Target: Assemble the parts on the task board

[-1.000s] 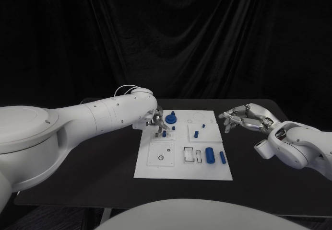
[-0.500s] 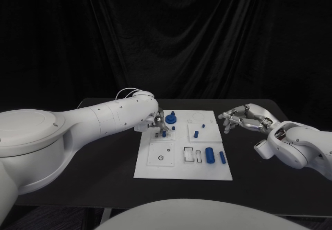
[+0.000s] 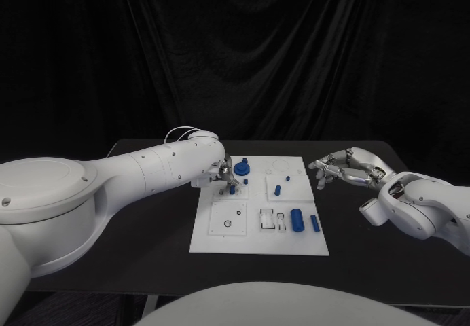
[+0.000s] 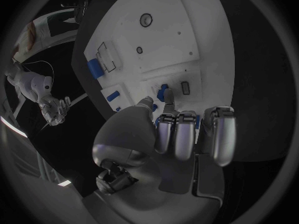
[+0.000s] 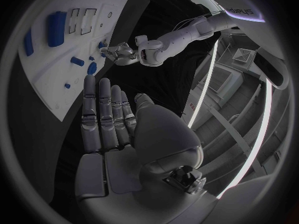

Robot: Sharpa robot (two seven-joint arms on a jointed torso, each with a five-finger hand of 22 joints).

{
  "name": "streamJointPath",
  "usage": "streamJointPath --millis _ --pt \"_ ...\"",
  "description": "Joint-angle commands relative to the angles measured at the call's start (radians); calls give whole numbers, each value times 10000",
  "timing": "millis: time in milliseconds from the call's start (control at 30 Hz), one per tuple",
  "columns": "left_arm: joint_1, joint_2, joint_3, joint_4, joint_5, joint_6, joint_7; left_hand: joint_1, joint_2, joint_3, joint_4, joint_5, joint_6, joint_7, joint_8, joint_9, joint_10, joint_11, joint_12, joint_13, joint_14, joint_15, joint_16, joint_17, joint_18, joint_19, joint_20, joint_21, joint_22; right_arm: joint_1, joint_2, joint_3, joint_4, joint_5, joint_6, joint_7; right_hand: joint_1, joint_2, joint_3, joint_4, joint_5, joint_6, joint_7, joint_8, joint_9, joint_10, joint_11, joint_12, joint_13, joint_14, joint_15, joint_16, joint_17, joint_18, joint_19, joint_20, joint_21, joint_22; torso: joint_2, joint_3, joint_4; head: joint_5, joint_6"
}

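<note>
On black table, white task board (image 3: 257, 234) with blue parts (image 3: 297, 220), left hand (image 3: 223, 172) grip unclear, right hand (image 3: 343, 170) spread empty

1. The head view looks down from above and behind the black table (image 3: 147, 238), taking in the whole flat white rectangular task board (image 3: 257, 239) from some way off.
2. The left wrist view sits behind the silver left hand (image 4: 181, 134), close above the board (image 4: 187, 30) beyond its fingertips.
3. The right wrist view sits behind the silver right hand (image 5: 109, 119), facing across the board (image 5: 62, 79) from its side; all three views share the board.
</note>
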Motion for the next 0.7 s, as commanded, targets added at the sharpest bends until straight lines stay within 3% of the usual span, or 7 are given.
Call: streamJointPath --millis 33,467,700 --pt "-28 47 10 -60 68 -89 0 34 -99 113 -10 81 50 -3 70 73 1073 -79 27 2628 1056 -66 27 2635 -97 16 -78 -57 2134 -24 -14 8 23 -25 123 -192 59 29 78 4 -40 -36 36 -34 -12 21 12 -27 -16 -2 37 -29 -17 87 4 19 39 -3 2 1 -4 8 -2" --pt "-108 136 11 -277 68 -54 -125 82 -141 322 -105 394 -127 -9 106 238 1073 -91 27 2628 1056 -83 27 2635 -72 -51 -101 -165 2100 -24 -4 8 22 -25 204 -297 76 22 98 -3 -38 -59 43 -52 -23 -1 20 -48 -30 -29 47 -48 -33 83 -16 23 29 -8 0 1 -1 13 -2" --pt "-134 149 11 -287 68 10 -105 135 -220 577 -214 827 -189 -20 92 298 1073 -100 27 2628 1056 -91 27 2635 -57 -91 -112 -238 2083 -24 -4 8 21 -25 227 -350 89 18 111 -7 -36 -70 47 -60 -29 -13 24 -59 -38 -45 51 -59 -42 81 -28 26 24 -11 0 -1 -1 26 -2"
